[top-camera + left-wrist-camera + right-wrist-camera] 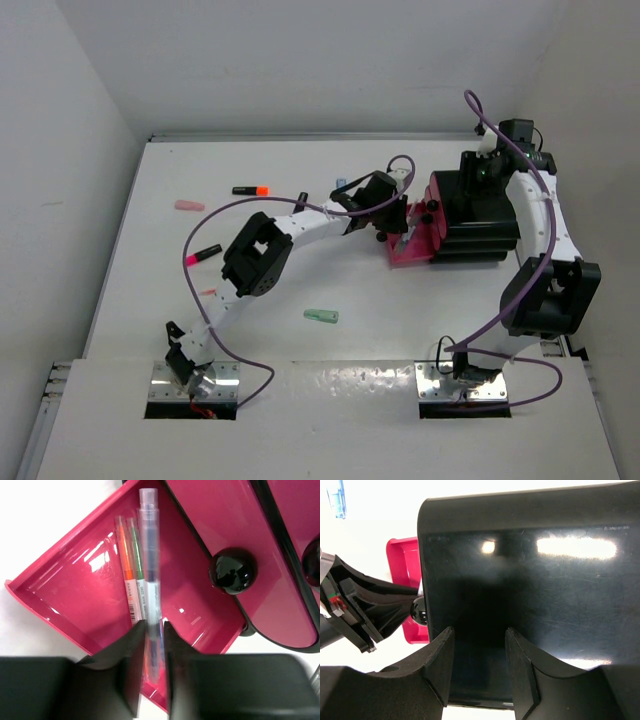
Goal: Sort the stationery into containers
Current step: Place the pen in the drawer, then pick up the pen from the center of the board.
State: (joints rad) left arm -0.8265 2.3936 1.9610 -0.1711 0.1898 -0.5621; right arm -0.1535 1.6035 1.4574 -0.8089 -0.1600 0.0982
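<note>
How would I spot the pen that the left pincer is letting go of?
Find the black box of red drawers; one drawer is pulled open. Over it the left pincer is letting go of a clear pen, thicker and paler than the orange pen and green pen lying inside.

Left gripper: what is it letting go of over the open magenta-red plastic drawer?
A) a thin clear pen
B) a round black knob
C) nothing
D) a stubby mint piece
A: the left gripper is letting go of a thin clear pen above the open magenta-red plastic drawer.
</note>
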